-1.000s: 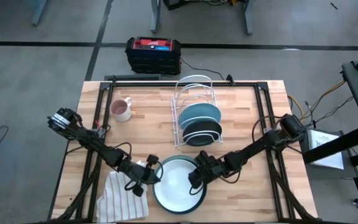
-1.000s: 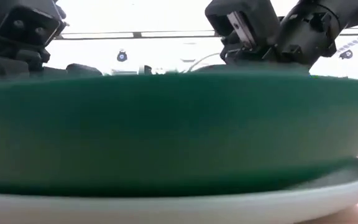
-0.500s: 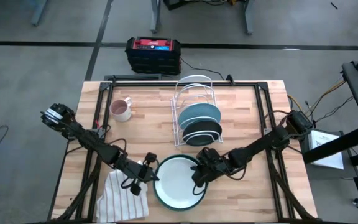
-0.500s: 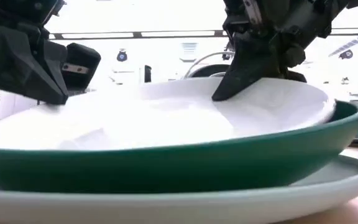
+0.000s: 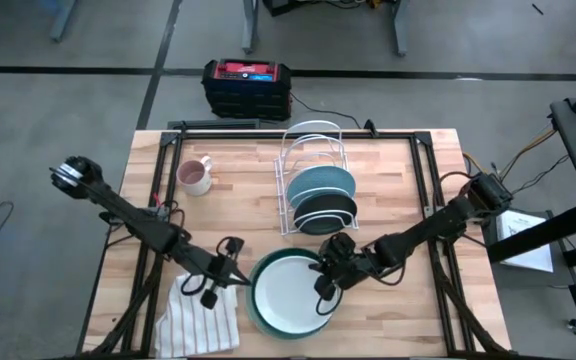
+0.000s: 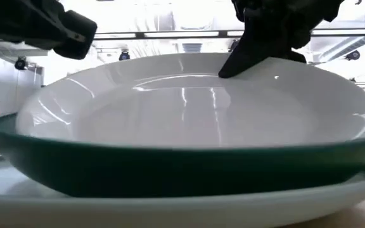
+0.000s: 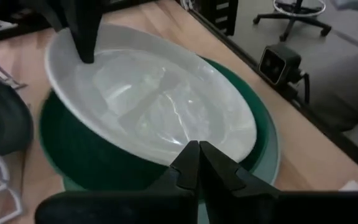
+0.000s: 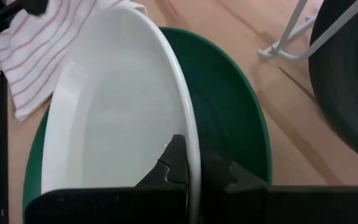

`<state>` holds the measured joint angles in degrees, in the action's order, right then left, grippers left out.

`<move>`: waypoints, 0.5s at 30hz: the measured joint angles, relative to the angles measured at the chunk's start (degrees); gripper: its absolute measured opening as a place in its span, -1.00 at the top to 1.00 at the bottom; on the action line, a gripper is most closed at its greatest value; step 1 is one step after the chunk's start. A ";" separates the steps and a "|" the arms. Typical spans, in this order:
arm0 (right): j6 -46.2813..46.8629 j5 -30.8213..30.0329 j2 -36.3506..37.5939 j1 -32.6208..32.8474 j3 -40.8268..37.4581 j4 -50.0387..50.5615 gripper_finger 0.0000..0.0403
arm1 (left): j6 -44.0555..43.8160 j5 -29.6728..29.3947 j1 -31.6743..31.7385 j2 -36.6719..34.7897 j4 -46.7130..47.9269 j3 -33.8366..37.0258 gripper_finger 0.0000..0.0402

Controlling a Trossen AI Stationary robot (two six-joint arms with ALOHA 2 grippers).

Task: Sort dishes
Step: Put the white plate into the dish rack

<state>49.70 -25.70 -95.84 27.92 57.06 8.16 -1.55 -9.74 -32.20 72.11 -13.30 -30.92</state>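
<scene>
A stack of dishes sits at the table's near middle. A white plate (image 5: 286, 295) lies tilted in a dark green plate (image 6: 170, 171), which rests on a pale plate (image 6: 170, 212). My right gripper (image 5: 323, 287) is shut on the white plate's right rim. My left gripper (image 5: 226, 272) is shut and hovers just off the stack's left side, touching nothing. A teal plate (image 5: 320, 183) and a blackish plate (image 5: 326, 212) stand on edge in the wire rack (image 5: 313, 150). My right gripper pinches the white plate's right rim (image 8: 188, 124) between its two fingers, one finger (image 6: 246, 57) on the inner face and the other outside. The fingers come from the table's right, slanting down. The held rim is raised, so the plate is tilted, with its lower side inside the green plate.
A striped white cloth (image 5: 203, 320) lies at the near left beside the stack. A mug (image 5: 196, 177) stands at the far left. The wire rack's far slots show bare. A black and red box (image 5: 246, 85) sits on the floor beyond the far edge.
My right gripper has shut on the white plate's rim, rolled and risen, tipping that rim up out of the green plate. My left gripper has drawn up.
</scene>
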 joint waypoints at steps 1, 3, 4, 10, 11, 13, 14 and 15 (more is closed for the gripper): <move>0.00 0.24 0.25 0.00 0.00 -0.04 0.99 | -0.28 0.01 0.00 -0.93 0.80 -0.04 1.00; -1.41 -1.13 0.57 0.73 -0.02 -0.24 0.99 | -0.84 -0.16 0.00 -2.43 2.28 -0.04 1.00; -2.22 -2.87 0.66 1.23 -0.02 -0.57 0.99 | -0.97 -0.20 0.00 -2.96 2.76 -0.05 1.00; -6.92 -7.22 0.86 2.65 0.00 -1.15 0.99 | -0.99 -0.31 0.00 -4.43 4.49 -0.09 1.00; -6.76 -7.31 0.88 2.63 0.00 -1.17 0.99 | -0.90 -0.31 0.00 -4.44 4.41 -0.09 1.00; -6.69 -8.56 1.11 2.74 0.00 -1.12 0.99 | -0.77 -0.31 -0.03 -4.66 4.50 -0.09 1.00; -6.86 -9.40 1.45 2.81 0.00 -1.02 0.99 | -0.73 -0.31 -0.03 -4.85 4.43 -0.09 1.00; -7.30 -10.18 1.93 2.90 0.00 -0.77 0.99 | -0.69 -0.31 -0.03 -5.18 4.50 -0.09 1.00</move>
<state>42.40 -35.88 -93.91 30.82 57.06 7.39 -2.24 -10.04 -32.23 66.92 -8.80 -31.00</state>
